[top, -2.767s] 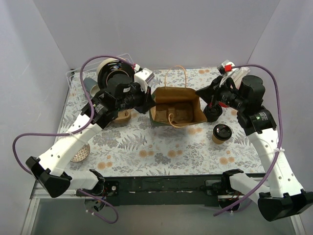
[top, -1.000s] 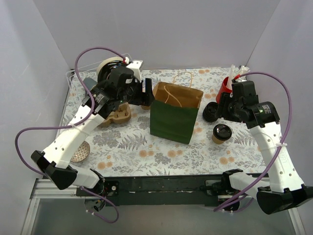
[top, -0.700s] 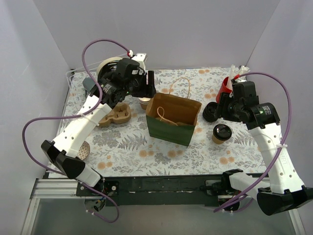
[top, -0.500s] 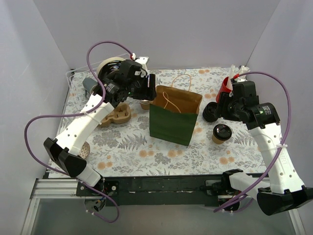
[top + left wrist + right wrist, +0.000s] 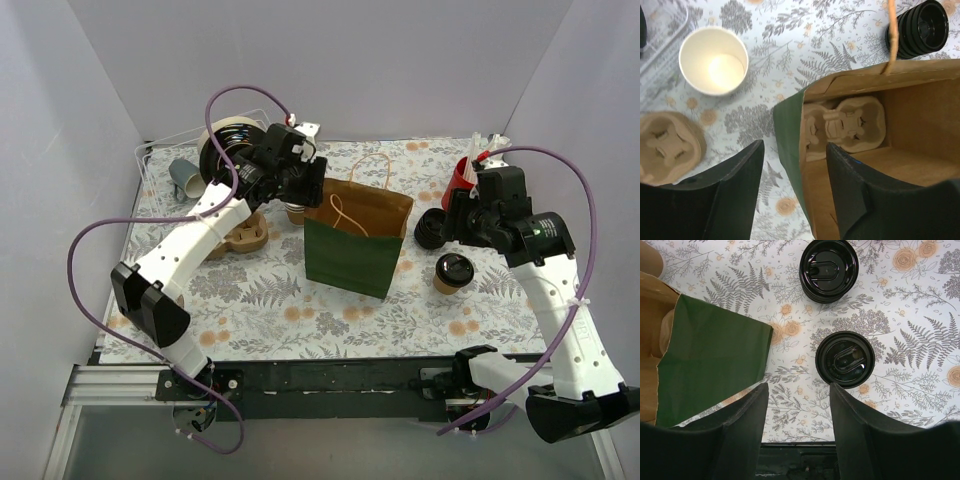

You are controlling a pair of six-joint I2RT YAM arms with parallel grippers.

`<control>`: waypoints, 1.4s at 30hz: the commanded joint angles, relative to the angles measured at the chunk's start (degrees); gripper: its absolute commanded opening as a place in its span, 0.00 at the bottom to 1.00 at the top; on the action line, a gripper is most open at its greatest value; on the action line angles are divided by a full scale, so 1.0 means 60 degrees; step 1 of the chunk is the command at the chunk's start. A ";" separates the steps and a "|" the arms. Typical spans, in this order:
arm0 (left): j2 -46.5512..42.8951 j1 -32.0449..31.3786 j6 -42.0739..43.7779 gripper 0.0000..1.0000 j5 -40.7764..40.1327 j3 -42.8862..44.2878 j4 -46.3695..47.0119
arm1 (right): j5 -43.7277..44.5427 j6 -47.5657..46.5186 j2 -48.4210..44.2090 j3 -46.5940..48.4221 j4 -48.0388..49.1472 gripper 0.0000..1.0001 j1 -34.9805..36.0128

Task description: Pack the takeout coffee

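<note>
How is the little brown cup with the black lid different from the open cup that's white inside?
The lidded tan paper cup is closed by a round black sip lid; the lidless paper cup is open, showing its empty white inside. The lidded cup stands right of the green paper bag; the lidless cup stands left of it. Both stand upright on the floral mat.

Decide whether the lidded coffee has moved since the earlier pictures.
No. In the top view the coffee sits where it was, just on the near side of the lid stack and right of the bag.
</note>
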 commanded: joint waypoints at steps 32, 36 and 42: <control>0.2348 0.0870 0.8573 0.60 0.5625 0.3229 -0.0752 | -0.2048 -0.2201 -0.1812 -0.0812 0.0271 0.58 0.0030; 0.2070 0.1060 0.8736 0.59 0.5610 0.2966 -0.0974 | -0.2121 -0.2216 -0.1783 -0.0871 0.0359 0.58 0.0030; 0.1908 0.1163 0.8839 0.38 0.5669 0.2658 -0.0901 | -0.2150 -0.2201 -0.1768 -0.0929 0.0447 0.58 0.0045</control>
